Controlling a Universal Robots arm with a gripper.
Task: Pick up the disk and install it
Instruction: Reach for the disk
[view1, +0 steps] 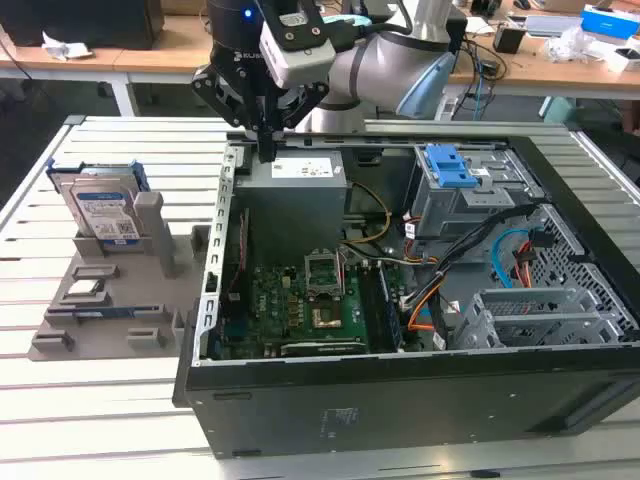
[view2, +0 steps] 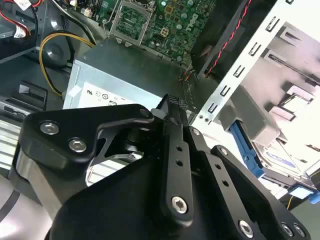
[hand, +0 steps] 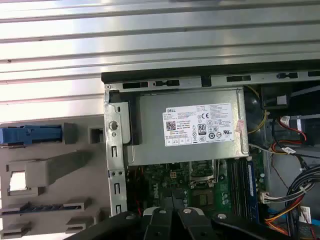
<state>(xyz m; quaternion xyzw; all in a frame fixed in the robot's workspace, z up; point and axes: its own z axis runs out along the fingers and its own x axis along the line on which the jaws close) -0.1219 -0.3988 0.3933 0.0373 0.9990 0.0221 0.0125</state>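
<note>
Fingers (view2: 173, 130) pinched together empty, gripper (view1: 267, 152) hangs over white-labelled power supply (view1: 295, 195), disk (view1: 100, 205) well apart.

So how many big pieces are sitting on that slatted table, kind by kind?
computer case, lid off: 1
grey parts holder: 1
disk, standing upright in the holder: 1
Total: 3
The gripper hangs above the power-supply box in the case, shut and holding nothing.
</note>
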